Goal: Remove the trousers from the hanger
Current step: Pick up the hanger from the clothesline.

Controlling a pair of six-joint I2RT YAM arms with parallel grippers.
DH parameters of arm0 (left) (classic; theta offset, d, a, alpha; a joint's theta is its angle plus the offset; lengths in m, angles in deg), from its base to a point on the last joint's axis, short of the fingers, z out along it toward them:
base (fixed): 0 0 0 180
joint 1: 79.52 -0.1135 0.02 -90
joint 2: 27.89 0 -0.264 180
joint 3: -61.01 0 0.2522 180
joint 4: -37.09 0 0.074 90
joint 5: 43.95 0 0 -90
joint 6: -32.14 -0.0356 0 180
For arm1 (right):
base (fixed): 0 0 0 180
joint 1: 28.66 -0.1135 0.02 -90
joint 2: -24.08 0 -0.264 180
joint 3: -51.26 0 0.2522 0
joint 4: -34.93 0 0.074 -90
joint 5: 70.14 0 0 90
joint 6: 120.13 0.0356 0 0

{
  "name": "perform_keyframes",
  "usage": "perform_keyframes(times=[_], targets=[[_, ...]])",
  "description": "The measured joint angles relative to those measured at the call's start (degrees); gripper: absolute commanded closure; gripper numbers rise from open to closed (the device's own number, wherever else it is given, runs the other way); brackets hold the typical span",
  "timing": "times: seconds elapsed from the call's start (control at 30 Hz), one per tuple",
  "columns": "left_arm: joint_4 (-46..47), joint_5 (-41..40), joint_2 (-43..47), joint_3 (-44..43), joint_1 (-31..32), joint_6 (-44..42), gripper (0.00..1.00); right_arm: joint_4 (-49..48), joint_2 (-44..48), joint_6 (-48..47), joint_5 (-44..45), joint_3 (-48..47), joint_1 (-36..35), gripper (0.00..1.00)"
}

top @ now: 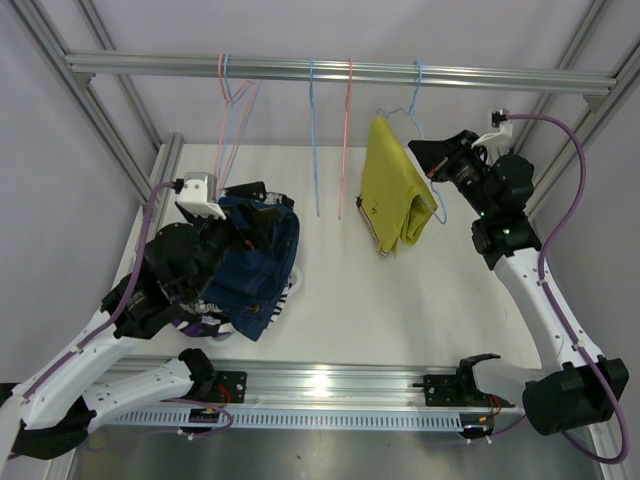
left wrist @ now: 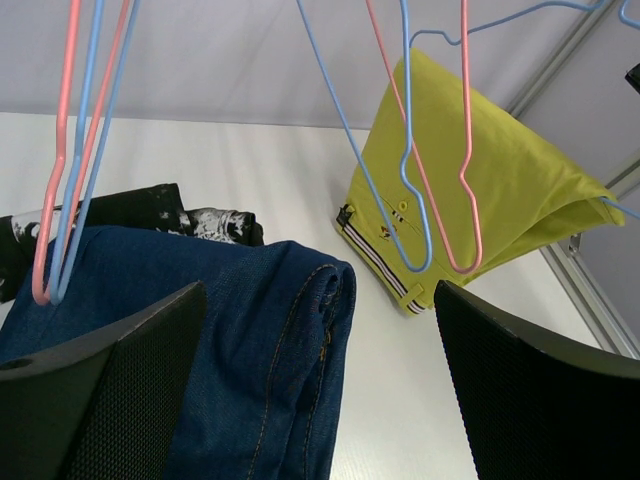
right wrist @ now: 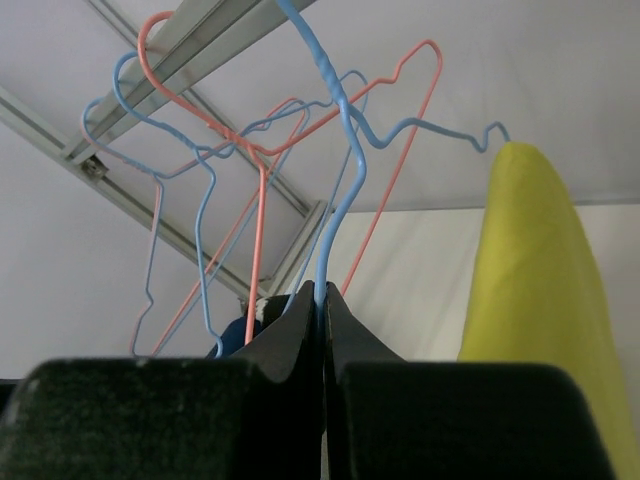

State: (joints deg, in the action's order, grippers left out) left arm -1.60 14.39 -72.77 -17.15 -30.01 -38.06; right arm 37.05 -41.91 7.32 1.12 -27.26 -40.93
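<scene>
Yellow trousers (top: 397, 190) hang folded over a blue hanger (right wrist: 335, 200) on the far rail (top: 350, 70) at right, the right gripper (right wrist: 322, 300) pinched tight on its wire, while the left gripper (left wrist: 318, 300) gapes wide, empty, above navy trousers (top: 262, 270) heaped at left

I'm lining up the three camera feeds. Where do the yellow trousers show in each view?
Top external: the yellow trousers hang right of centre.
Left wrist: the trousers are at upper right.
Right wrist: the trousers are a tall strip at the right edge.
Shared landmark: the blue hanger carrying them, pinched by the right gripper.
</scene>
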Motion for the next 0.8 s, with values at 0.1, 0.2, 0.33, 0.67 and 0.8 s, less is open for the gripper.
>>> perform_keyframes(times=[0.1, 0.2, 0.33, 0.67, 0.8], targets=[[0.0, 0.31, -0.09, 0.0, 0.0, 0.0, 0.01, 2.89, -0.33, -1.88, 1.14, -2.12, -0.85, 1.0], [0.0, 0.39, -0.09, 0.0, 0.0, 0.0, 0.0, 4.74, -1.07, -3.15, 2.12, -4.07, -1.51, 1.0], [0.0, 0.39, -0.09, 0.0, 0.0, 0.0, 0.01, 5.84, -1.64, -4.55, 4.59, -5.07, -2.73, 1.0], [0.0, 0.42, -0.11, 0.0, 0.0, -0.35, 0.01, 9.51, -3.5, -7.58, 6.95, -9.75, -4.59, 1.0], [0.0, 0.42, -0.13, 0.0, 0.0, -0.35, 0.0, 11.17, -4.26, -8.61, 7.23, -12.87, -4.83, 1.0]])
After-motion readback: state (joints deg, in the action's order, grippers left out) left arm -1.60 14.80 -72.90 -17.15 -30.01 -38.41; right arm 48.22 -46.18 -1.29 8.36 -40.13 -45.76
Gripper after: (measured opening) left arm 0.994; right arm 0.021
